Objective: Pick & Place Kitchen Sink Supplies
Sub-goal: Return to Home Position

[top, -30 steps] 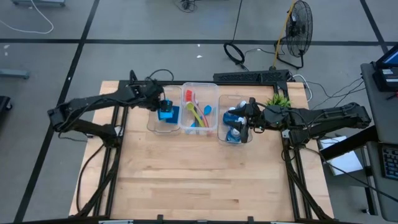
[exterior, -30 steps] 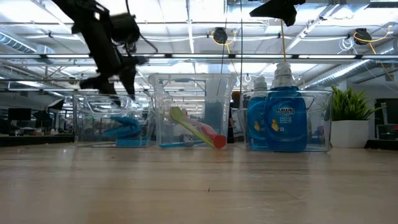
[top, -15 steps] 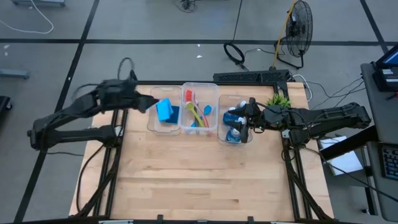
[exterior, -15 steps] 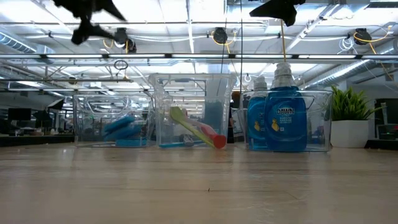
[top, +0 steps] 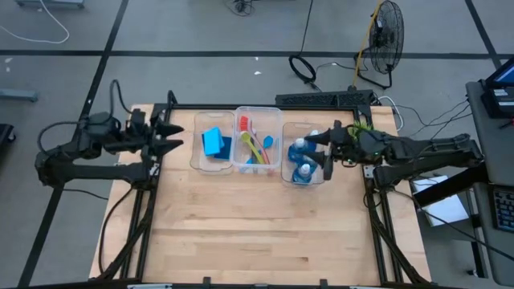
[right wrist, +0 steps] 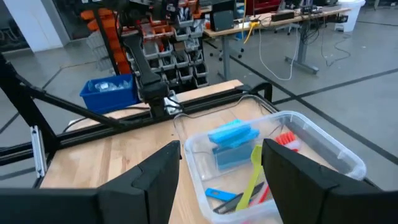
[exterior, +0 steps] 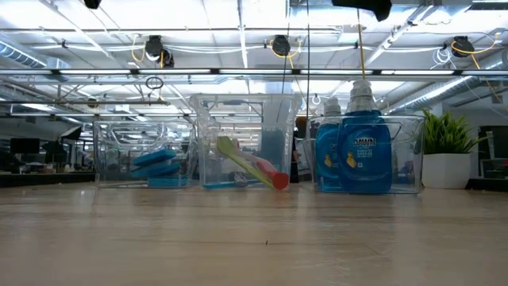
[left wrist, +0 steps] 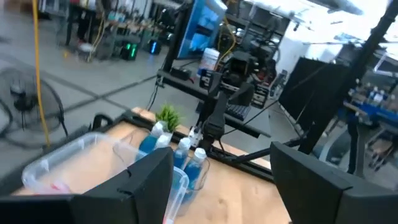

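While the left hand (top: 170, 136) hangs spread beside the bins (top: 259, 110), the right hand (top: 320, 151) spreads above bottles (top: 302, 170)

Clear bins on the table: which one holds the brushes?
The middle bin; the left bin holds blue sponges, the right bin blue bottles.

The table (top: 257, 233) is a pale wooden butcher-block top. Most of its surface is bare from the middle to the near edge. Along the far edge three clear plastic bins stand in a row, side by side and close together: the left bin (top: 197, 164), the middle bin (top: 259, 110) and the right bin (top: 285, 181). The right bin sits a little nearer the front than the other two. Just beside it, toward the far right corner, a small green potted plant (exterior: 447, 151) stands upright in a white pot. Dark frame rails (top: 377, 225) run along the left and right sides.
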Tool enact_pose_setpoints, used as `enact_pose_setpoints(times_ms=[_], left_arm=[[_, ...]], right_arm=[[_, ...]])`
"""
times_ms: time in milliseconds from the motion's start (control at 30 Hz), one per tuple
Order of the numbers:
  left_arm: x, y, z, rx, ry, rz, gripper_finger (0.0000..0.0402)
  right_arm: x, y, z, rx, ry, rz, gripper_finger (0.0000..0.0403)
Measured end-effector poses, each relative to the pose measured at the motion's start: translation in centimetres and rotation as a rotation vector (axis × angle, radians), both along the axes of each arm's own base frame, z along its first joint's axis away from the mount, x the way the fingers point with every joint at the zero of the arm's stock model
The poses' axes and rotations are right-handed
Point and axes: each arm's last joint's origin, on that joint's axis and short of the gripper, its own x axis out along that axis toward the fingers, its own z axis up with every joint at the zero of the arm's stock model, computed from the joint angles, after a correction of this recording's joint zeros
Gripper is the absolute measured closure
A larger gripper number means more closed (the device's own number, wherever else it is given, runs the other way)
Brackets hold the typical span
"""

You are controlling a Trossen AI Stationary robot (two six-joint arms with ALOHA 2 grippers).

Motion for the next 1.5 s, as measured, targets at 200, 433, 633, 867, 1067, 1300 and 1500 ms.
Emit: enact_pose_setpoints(times_ms=[200,433,633,867,1067,1300,1500], left_arm=[[-2.6,-0.5,-0.1,0.058,-0.022,0.014,0.0141],[-5.3,-0.8,-0.4,0.128,-0.054,0.012,0.0155],[-7.8,-1.1,-1.3,0.181,-0.045,0.01,0.0149],[-12.2,-1.8,-2.3,0.289,-0.183,-0.008,0.0134],[-11.6,-1.9,-3.6,0.272,-0.098,0.001,0.0137],[-8.5,-1.6,-5.6,0.274,-0.104,-0.056,0.015],[-5.4,-1.0,-8.3,0.257,-0.11,-0.056,0.0145]], right_arm=[[-2.1,-0.2,0.2,-0.002,0.034,0.0,0.019],[-3.8,-0.3,0.3,-0.003,0.051,-0.001,0.019],[-5.4,-0.6,0.4,0.022,0.054,-0.042,0.019],[-7.2,-0.9,-2.0,0.052,-0.015,-0.09,0.019],[-8.3,-1.0,-4.8,0.081,-0.103,-0.088,0.019],[-9.3,-1.0,-7.9,0.128,-0.167,-0.087,0.019],[-9.6,-1.1,-9.6,0.135,-0.205,-0.085,0.019]])
